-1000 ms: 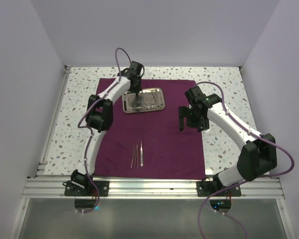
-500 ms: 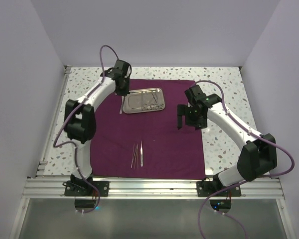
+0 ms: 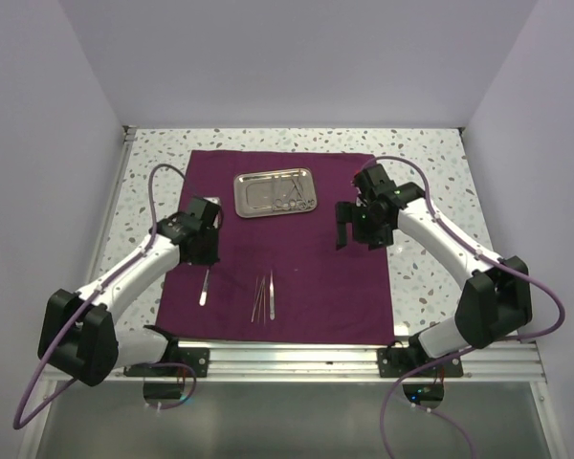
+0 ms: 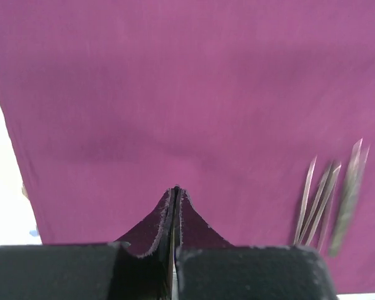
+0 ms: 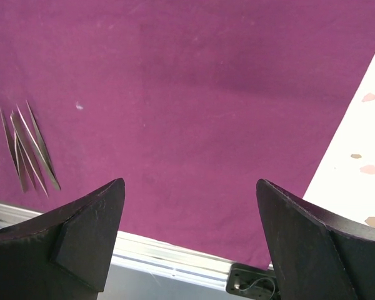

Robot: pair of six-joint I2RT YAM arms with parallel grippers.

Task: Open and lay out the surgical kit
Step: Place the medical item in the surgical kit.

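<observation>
We hold a thin metal instrument [image 3: 204, 287] tight in the left claw [image 4: 175, 195], over the purple cloth [image 3: 306, 268]. Just right of it lie the tweezers [image 3: 265, 295]. Our right claw [image 5: 189, 186] stands wide and holds nothing; the steel tray [image 3: 252, 198] is to its left.

1. Your left gripper [image 3: 205, 263] has left the tray [image 3: 249, 206] and pulled back to the near-left part of the cloth [image 3: 316, 277].
2. It took a thin metal instrument [image 3: 204, 287] with it, clamped in the jaws. The instrument now hangs just left of the laid-out tweezers [image 3: 265, 296].
3. Your left arm's elbow swung out low to the near left.
4. Your right gripper [image 3: 342, 233] nudged slightly left.
</observation>
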